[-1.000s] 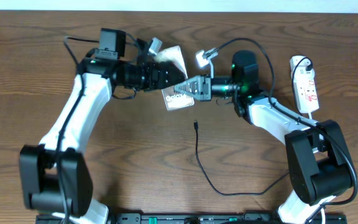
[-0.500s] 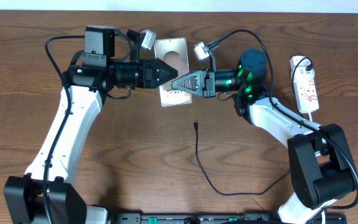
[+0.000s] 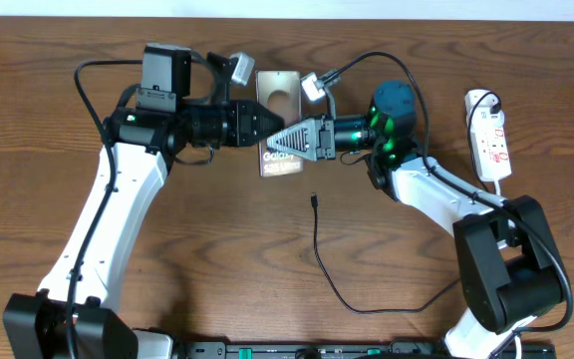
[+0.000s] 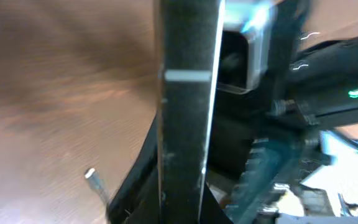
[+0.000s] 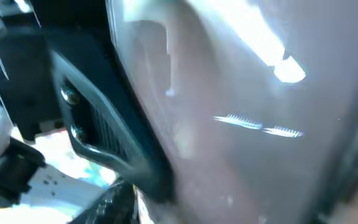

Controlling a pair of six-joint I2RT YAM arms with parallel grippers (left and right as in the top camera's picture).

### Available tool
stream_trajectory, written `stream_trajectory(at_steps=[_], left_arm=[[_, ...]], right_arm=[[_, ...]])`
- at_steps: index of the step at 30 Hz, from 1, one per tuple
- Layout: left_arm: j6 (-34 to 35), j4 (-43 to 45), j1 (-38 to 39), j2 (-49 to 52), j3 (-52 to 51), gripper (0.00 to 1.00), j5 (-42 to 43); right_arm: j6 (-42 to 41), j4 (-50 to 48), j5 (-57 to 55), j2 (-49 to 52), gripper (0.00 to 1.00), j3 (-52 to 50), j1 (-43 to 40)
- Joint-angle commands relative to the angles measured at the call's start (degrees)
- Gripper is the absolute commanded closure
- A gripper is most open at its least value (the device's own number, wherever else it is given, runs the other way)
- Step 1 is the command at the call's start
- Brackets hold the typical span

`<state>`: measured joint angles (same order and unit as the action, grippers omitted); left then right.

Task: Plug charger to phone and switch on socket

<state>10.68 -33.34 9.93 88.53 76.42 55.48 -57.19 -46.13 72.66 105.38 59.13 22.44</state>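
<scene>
Looking at the far middle of the table, I see both arms meeting at the phone. The left gripper is closed fully, and its wrist view shows the thin dark edge of the phone between its fingers, so it grips the phone. The right gripper reaches the same spot from the other side. It stands about half open, though its own view is only blur. The charger lies apart on the wood, nearer the arm bases, with its plug tip toward the phone. The socket lies well apart, on the right arm's side.
</scene>
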Motion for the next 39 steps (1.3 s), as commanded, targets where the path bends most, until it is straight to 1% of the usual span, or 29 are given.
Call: stream_trajectory(at_steps=[1,2,4,5,7,10,11,14,15,17,19,23,27,32,37,39], left_arm=[[0.31,-4.50,0.44,-1.73,1.11,0.93,-12.22],[0.31,-5.79,0.44,-1.73,0.94,0.93,-14.21],[0.28,-7.37,0.44,-1.70,0.61,0.93,-16.35],[0.31,-8.04,0.44,-1.68,0.35,0.93,-17.59],[0.33,-9.27,0.70,-1.62,-0.55,0.93,-20.74],[0.35,-10.16,1.79,-1.14,-2.43,0.93,-25.88],[0.59,-10.12,2.43,-0.85,-3.52,0.93,-27.76],[3.80,-10.12,4.59,0.42,-5.97,0.93,-32.87],[4.87,-10.08,5.57,1.09,-6.69,0.92,-34.91],[5.77,-9.88,7.82,3.02,-7.72,0.93,-39.28],[6.03,-9.77,9.29,4.98,-7.74,0.93,-40.96],[8.15,-8.24,11.39,9.40,-7.74,0.92,-42.99],[9.60,-7.72,11.78,12.63,-7.74,0.93,-43.19],[9.57,-7.52,11.80,15.80,-7.76,0.92,-44.22],[9.57,-7.32,11.80,16.44,-7.76,0.92,-44.61],[9.57,-7.30,11.80,16.46,-7.76,0.86,-44.68]], right_arm=[[5.66,2.89,-1.62,0.48,0.45,0.00,-0.76],[7.28,4.70,-1.81,0.48,0.44,0.00,-1.20],[10.40,7.87,-2.25,0.48,0.40,0.00,-1.79],[11.93,9.35,-2.69,0.48,0.37,0.00,-1.95],[16.28,15.41,-5.25,0.48,0.30,0.00,-2.49],[23.56,25.97,-10.47,0.48,0.28,0.00,-3.43],[27.21,31.19,-13.68,0.48,0.28,0.00,-3.87],[33.94,41.97,-22.12,0.48,0.28,0.00,-4.52],[36.92,46.84,-26.99,0.48,0.28,0.00,-4.61],[39.87,53.02,-33.99,0.48,0.28,0.00,-4.61],[41.64,57.16,-37.83,0.48,0.28,0.00,-4.48],[41.57,61.55,-43.08,0.48,0.29,0.00,-4.28],[41.57,62.73,-44.72,0.48,0.29,0.00,-4.28],[41.59,64.85,-48.65,0.48,0.29,0.00,-3.50],[41.62,65.18,-50.10,0.48,0.29,0.00,-2.34],[41.62,65.16,-50.12,0.48,0.29,0.00,-2.03]])
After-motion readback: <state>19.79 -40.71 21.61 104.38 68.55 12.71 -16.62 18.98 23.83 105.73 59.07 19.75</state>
